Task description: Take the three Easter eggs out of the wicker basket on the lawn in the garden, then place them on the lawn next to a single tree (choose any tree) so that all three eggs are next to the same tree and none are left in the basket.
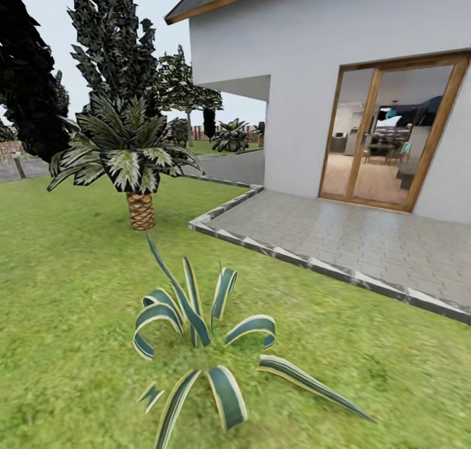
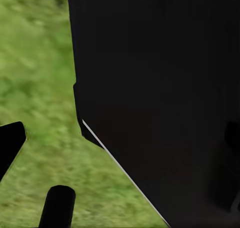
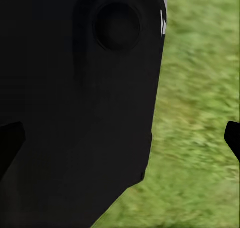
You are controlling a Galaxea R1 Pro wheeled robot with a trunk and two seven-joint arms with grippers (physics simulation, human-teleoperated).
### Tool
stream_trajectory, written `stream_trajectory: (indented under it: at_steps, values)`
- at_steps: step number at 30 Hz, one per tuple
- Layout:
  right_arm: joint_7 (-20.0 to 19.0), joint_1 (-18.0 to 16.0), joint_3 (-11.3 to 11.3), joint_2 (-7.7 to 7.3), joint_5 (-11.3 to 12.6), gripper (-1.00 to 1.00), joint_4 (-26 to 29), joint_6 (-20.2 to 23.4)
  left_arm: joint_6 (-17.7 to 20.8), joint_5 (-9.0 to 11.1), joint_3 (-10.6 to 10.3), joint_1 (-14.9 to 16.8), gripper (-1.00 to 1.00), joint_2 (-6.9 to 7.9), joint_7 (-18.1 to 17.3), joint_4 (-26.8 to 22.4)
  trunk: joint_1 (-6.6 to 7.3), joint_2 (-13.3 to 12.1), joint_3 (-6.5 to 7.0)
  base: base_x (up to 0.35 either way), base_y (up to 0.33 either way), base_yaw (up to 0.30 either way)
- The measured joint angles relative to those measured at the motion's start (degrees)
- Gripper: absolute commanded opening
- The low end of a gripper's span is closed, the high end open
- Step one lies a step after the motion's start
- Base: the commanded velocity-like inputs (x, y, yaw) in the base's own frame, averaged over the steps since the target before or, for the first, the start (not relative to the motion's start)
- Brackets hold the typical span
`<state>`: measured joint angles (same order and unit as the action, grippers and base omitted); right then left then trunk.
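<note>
Lawn (image 1: 59, 292) stretching under me — I'm rolling over it, basket and eggs nowhere ahead, so bearing and nearer arm undecidable. Dark-crowned tree (image 1: 26, 76) standing at ten o'clock behind palm (image 1: 127, 158); agave (image 1: 196, 344) at six. My grippers — parted.

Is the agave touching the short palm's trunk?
Apart. The head view shows a stretch of lawn between the agave's base and the base of the palm trunk.
</note>
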<state>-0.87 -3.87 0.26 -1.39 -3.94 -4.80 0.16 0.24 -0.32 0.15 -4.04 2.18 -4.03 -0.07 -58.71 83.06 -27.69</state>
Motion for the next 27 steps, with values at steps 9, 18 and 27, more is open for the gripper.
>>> stream_trajectory:
  at_steps: [9,18,27]
  values:
    - [0.04,-0.01,0.0,0.0,0.04,1.0,-0.01,0.0,0.01,0.0,0.0,-0.01,1.0,0.06,-0.01,-0.01,0.0,0.0,0.0,0.181,0.144,-0.185]
    - [0.07,0.0,0.0,0.0,-0.05,1.0,-0.01,0.0,0.07,0.0,0.0,-0.01,1.0,0.09,-0.07,-0.01,-0.01,0.0,0.0,0.123,0.312,-0.007]
    - [0.03,0.01,0.0,-0.01,-0.12,1.0,0.0,0.0,0.04,0.0,0.0,0.0,1.0,0.09,-0.03,0.0,-0.02,-0.01,0.0,0.069,0.29,-0.061]
